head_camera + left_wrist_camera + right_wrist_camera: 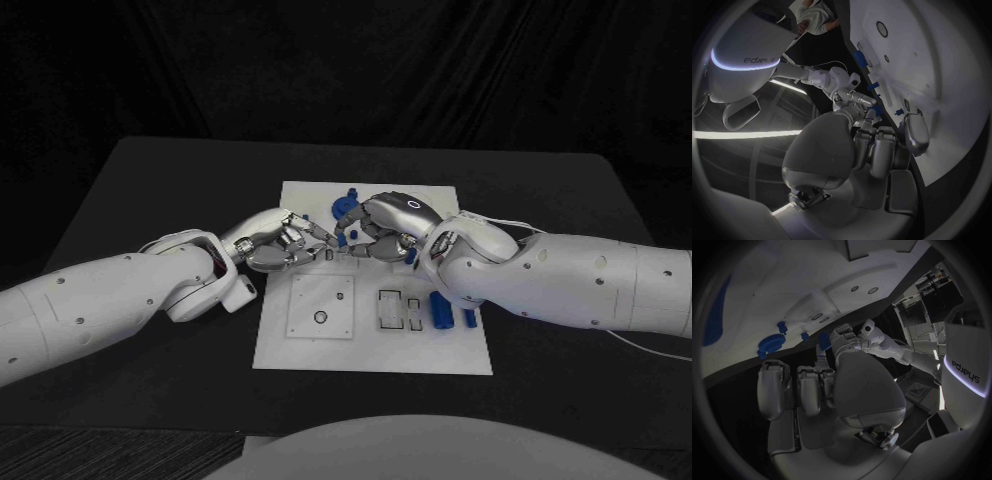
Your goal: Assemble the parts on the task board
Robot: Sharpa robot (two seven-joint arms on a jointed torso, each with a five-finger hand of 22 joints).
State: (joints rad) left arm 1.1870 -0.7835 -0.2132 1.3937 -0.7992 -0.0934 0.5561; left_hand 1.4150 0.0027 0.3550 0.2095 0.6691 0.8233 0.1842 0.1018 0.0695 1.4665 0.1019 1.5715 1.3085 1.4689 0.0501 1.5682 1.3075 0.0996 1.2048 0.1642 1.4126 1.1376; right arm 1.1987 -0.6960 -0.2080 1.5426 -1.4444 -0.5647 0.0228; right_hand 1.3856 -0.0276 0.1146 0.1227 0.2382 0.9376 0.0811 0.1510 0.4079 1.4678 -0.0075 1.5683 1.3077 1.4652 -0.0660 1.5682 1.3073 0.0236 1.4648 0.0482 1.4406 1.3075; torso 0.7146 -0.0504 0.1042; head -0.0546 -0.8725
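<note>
Left hand [277,243] and right hand [378,228] meeting over task board [372,340], fingers curled, grasp unclear

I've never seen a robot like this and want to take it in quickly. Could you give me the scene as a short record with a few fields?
Setting: black table with a white task board in the middle
Left hand: over the board's middle, fingers curled toward the right hand
Right hand: over the board, fingertips close to the left hand's
Held item: cannot tell; too small and hidden between the fingers
Blue parts: a round part near the board's far edge; slim parts by the right arm
Board features: ring-shaped hole and rectangular slots
</note>
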